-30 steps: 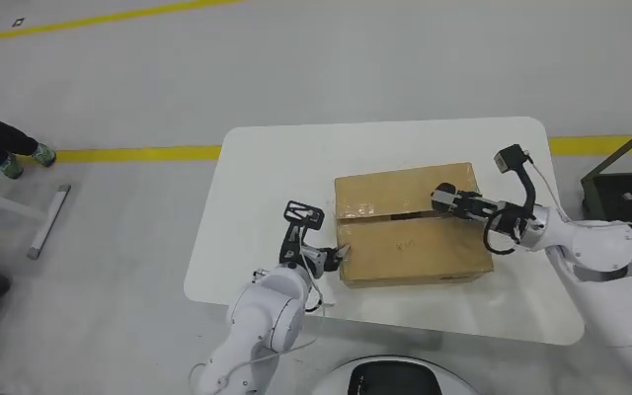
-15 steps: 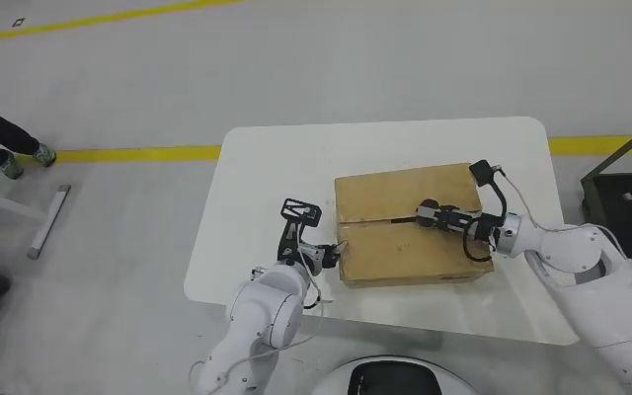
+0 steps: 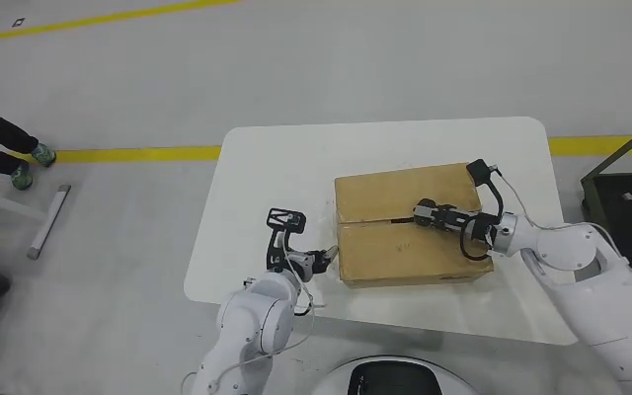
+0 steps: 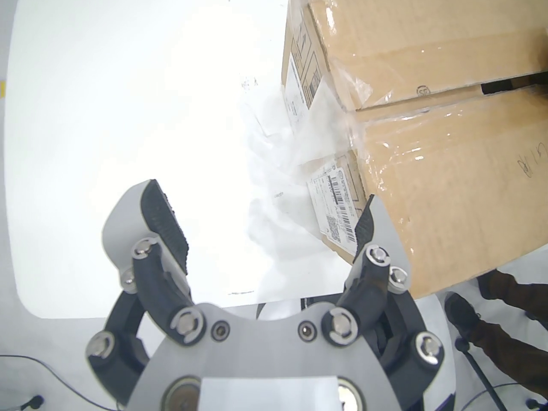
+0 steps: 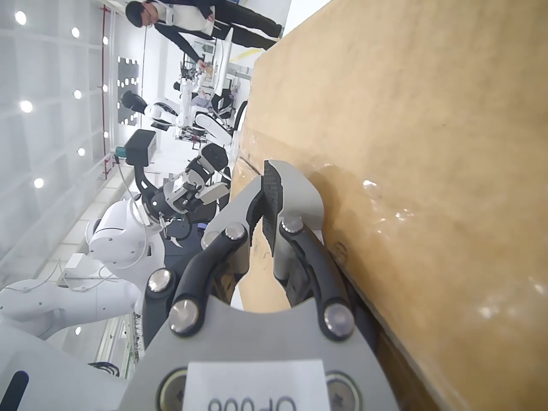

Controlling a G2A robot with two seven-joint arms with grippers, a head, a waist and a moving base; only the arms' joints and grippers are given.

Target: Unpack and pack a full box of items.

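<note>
A closed brown cardboard box [image 3: 410, 225] sits in the middle of the white table, its two top flaps meeting along a taped seam with a narrow dark gap. My right gripper [image 3: 423, 213] lies on top of the box at that seam, fingers shut [image 5: 267, 198] and pressed against the flap [image 5: 406, 108]. My left gripper [image 3: 318, 259] hovers open just off the box's left end; in its own view the gripper [image 4: 265, 224] is spread wide beside the labelled end wall [image 4: 334, 211]. Loose clear tape [image 4: 299, 147] hangs from that end.
The table [image 3: 267, 178] has bare room to the left of the box and along its far side. A dark unit [image 3: 612, 193] stands off the table's right edge. The near table edge runs close behind the left gripper.
My right gripper slid leftward along the seam toward the box's middle. My left gripper backed a little away from the box's left end.
</note>
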